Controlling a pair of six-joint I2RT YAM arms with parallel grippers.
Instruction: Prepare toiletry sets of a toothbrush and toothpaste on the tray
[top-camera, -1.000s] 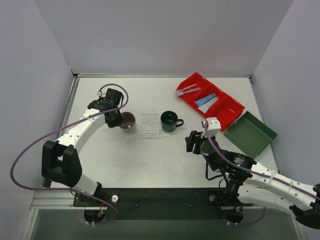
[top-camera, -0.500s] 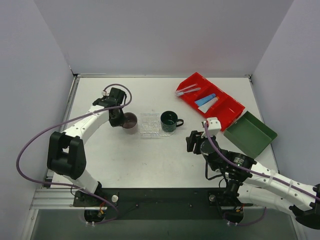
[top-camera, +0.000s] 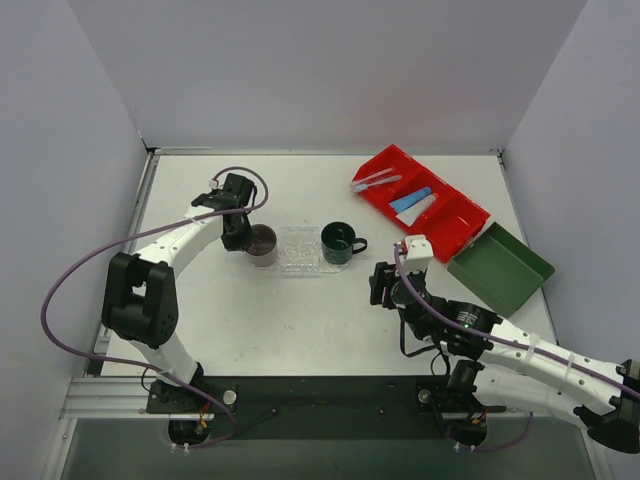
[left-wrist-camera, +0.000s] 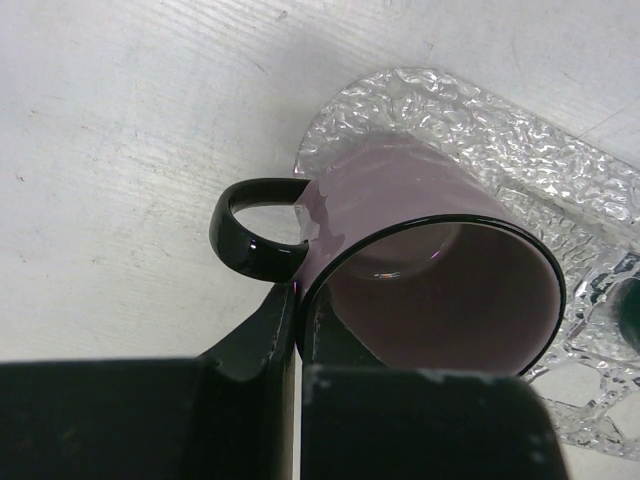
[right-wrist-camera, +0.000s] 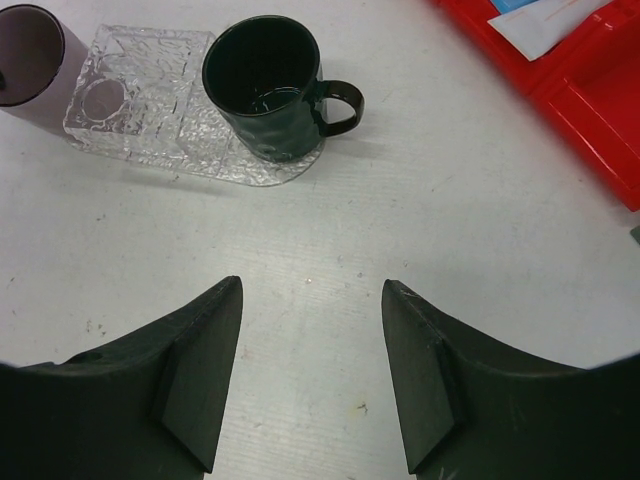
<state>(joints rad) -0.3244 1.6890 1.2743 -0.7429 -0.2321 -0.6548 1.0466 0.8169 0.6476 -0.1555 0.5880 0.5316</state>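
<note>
Left wrist: my left pincer (left-wrist-camera: 298, 315) grips the mauve cup (left-wrist-camera: 420, 200) by its rim, apparently to seat it on the tray (left-wrist-camera: 480, 120).

No readable text, label, brand or number showing in any view, tubes (top-camera: 411, 200) in the red bin (top-camera: 455, 228) appearing too small to make out print

On the pale desk (top-camera: 300, 320): a clear tray (top-camera: 298, 250) mid-desk, a red bin (top-camera: 458, 218) far right, a dark green tray (top-camera: 500, 268) just beside that, nearer.
</note>
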